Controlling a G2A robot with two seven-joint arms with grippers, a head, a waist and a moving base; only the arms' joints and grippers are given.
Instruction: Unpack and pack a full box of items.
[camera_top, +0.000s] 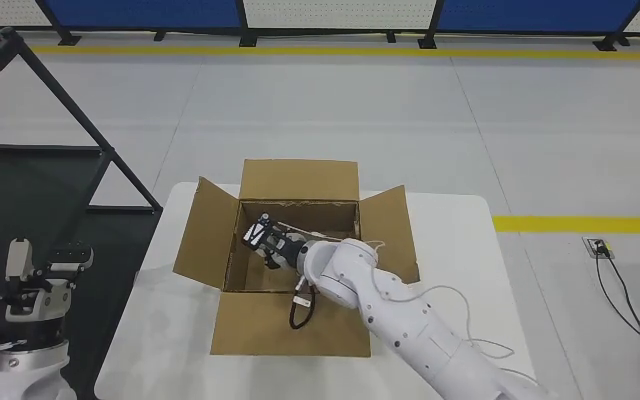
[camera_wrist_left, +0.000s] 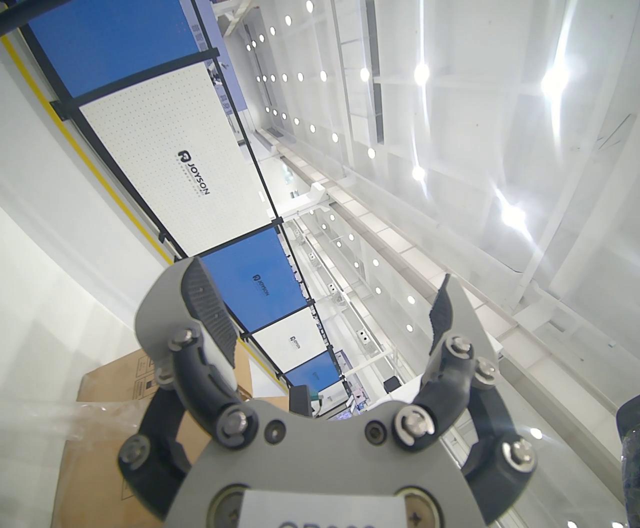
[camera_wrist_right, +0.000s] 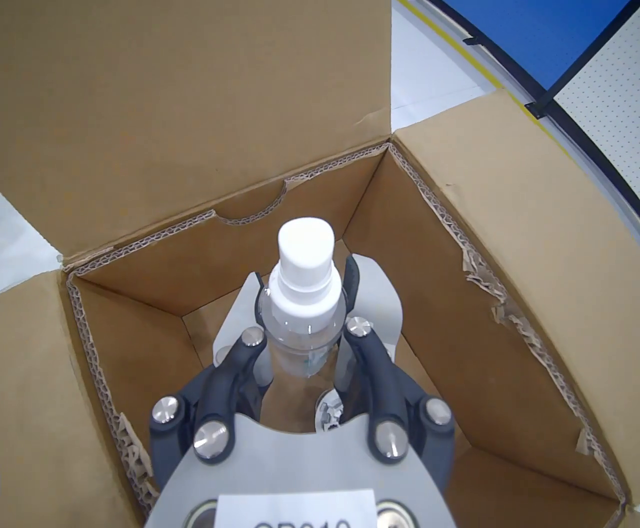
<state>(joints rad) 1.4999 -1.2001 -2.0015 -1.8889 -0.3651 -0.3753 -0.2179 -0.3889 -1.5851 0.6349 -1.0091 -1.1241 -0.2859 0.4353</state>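
The right gripper (camera_wrist_right: 302, 295) sits low inside the open cardboard box (camera_wrist_right: 450, 240), its fingers (camera_wrist_right: 352, 280) closed on the clear body of a spray bottle (camera_wrist_right: 304, 260). The bottle's white pump cap points up above the fingers toward the box's open top. What shows of the box floor beyond the fingertips looks bare, and the four flaps are folded outward from the box rim.

The left gripper (camera_wrist_left: 320, 285) points up toward the ceiling, fingers (camera_wrist_left: 210, 310) spread wide with nothing between them. A corner of brown cardboard lies behind its base.

With the bottle gripped down in the box, the step is either lifting an item out or setting one in; I cannot tell which from this alone. If lifting out, the next move calls for a straight rise that keeps the bottle off the wall ahead of the fingertips. If setting down, the bottle should meet the floor before the fingers part.
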